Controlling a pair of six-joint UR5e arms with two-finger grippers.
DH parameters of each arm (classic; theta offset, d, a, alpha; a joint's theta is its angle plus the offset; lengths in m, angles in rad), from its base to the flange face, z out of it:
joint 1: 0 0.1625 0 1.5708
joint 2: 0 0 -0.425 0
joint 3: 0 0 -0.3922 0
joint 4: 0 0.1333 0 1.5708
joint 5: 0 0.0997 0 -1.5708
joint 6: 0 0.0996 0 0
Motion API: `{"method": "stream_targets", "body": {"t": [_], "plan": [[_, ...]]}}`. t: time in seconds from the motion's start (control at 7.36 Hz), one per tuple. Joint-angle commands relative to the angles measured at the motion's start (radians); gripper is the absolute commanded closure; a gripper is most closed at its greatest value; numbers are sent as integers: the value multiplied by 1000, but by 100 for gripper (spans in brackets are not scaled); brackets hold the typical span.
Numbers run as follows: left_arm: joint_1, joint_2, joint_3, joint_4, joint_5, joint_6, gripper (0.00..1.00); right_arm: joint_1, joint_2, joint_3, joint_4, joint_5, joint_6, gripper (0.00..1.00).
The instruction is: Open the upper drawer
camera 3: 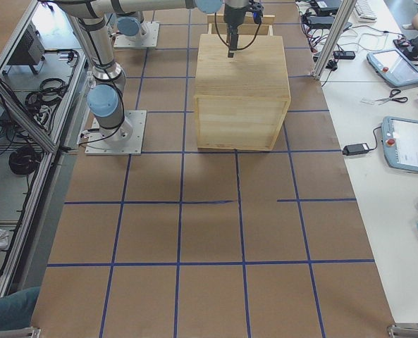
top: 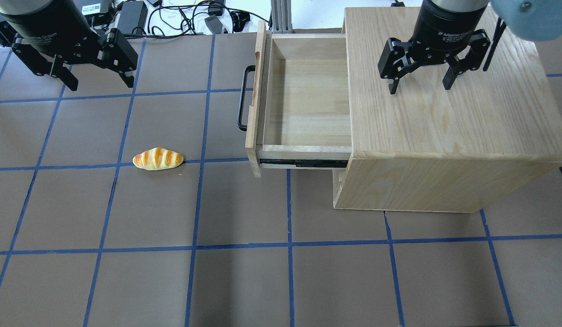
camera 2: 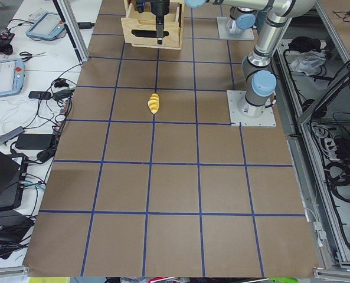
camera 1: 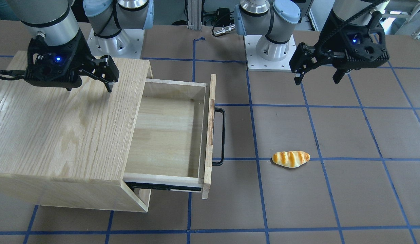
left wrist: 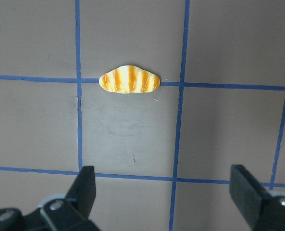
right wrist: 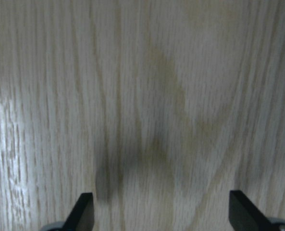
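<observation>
Arms aloft: right end effector over cabinet, left end effector over table, both spread, empty; upper drawer out.

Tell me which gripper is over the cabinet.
The right gripper, open above the oak top of the cabinet. The left gripper, also open, hangs over the taped table instead.

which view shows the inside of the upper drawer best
The overhead exterior view: the upper drawer is pulled out, and its bare floor and black bar handle show clearly. Front-facing shows nearly as much. Exterior left catches only its distant front; exterior right mostly hides it behind the cabinet; the wrist views miss its inside.
</observation>
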Motion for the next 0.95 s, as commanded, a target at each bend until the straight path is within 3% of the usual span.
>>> {"method": "stream_targets", "body": {"t": [0.0, 0.81], "plan": [[-30, -8, 1, 7, 2, -10, 0, 1, 0, 0, 0, 0, 1, 0], [-39, -5, -11, 16, -10, -14, 0, 1, 0, 0, 0, 0, 1, 0]]}}
